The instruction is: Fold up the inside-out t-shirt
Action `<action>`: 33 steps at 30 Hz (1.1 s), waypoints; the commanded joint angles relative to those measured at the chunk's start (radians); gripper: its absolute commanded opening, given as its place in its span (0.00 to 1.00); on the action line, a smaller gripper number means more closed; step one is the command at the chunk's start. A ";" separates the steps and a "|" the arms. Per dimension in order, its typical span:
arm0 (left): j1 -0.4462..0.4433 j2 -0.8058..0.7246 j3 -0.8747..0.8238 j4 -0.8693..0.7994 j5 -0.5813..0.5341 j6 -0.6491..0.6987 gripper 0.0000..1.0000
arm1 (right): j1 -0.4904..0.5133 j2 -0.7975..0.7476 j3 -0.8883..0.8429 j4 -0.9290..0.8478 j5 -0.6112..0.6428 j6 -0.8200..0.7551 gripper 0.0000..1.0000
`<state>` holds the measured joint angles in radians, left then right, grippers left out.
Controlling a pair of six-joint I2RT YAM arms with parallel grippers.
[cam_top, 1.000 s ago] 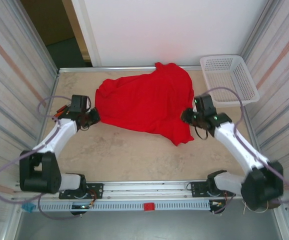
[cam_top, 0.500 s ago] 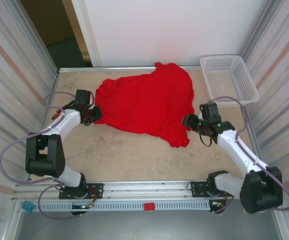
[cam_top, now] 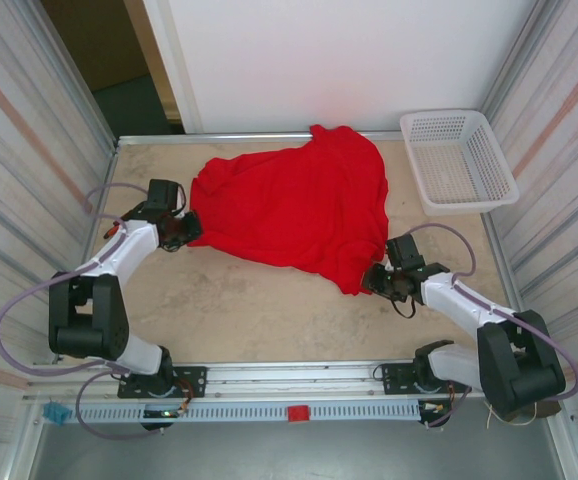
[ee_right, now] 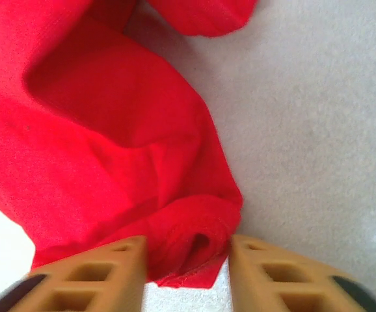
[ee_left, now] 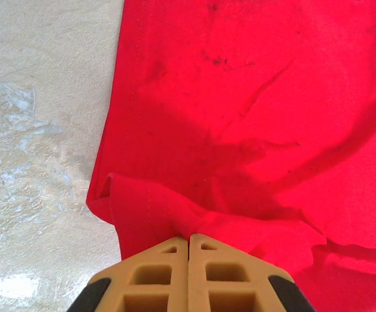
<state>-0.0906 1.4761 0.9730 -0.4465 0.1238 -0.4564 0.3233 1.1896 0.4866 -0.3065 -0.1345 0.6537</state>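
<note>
The inside-out t-shirt (cam_top: 289, 205) is a bright red crumpled heap across the far half of the table. My left gripper (cam_top: 187, 232) sits at its left edge. In the left wrist view this gripper (ee_left: 188, 237) is shut, with a pinch of red hem (ee_left: 149, 208) caught between the tips. My right gripper (cam_top: 371, 280) is at the shirt's near right corner. In the right wrist view its jaws (ee_right: 188, 250) stand apart on either side of a bunched fold of red cloth (ee_right: 194, 227), and the fingers (ee_right: 120, 260) look blurred.
A white plastic basket (cam_top: 459, 160) stands at the far right corner. Bare beige tabletop (cam_top: 259, 310) lies between the shirt and the arm bases. Striped walls close in both sides.
My right gripper slid toward the near edge along the shirt's right side to its lower corner, its jaws narrowing around the fold. The left arm's elbow swung in; its grip stayed shut.
</note>
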 commanded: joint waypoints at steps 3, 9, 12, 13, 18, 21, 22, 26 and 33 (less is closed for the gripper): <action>0.020 -0.062 0.019 -0.034 0.021 0.020 0.00 | 0.008 -0.074 0.048 -0.064 0.015 -0.005 0.00; 0.067 -0.154 0.048 -0.065 0.057 0.010 0.00 | 0.010 -0.354 0.220 -0.301 0.130 -0.002 0.00; 0.089 -0.201 0.068 -0.085 0.066 0.010 0.00 | 0.010 -0.440 0.297 -0.380 0.204 -0.005 0.00; 0.092 -0.211 0.076 -0.091 0.072 0.011 0.00 | 0.011 -0.450 0.315 -0.402 0.221 -0.004 0.00; 0.098 -0.246 0.098 -0.129 0.095 0.007 0.00 | 0.024 -0.476 0.298 -0.459 0.253 0.052 0.00; 0.098 -0.273 0.090 -0.145 0.116 0.002 0.00 | 0.048 -0.541 0.236 -0.492 0.313 0.130 0.32; 0.098 -0.282 0.087 -0.148 0.119 0.001 0.00 | 0.057 -0.570 0.215 -0.495 0.330 0.158 0.43; 0.098 -0.319 0.066 -0.165 0.125 0.004 0.00 | 0.065 -0.659 0.139 -0.491 0.369 0.213 0.48; 0.099 -0.329 0.045 -0.176 0.118 0.015 0.00 | 0.065 -0.476 0.080 -0.346 0.272 0.174 0.47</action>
<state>-0.0006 1.1645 1.0374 -0.6010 0.2295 -0.4522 0.3820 0.6353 0.5964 -0.7338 0.1772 0.8238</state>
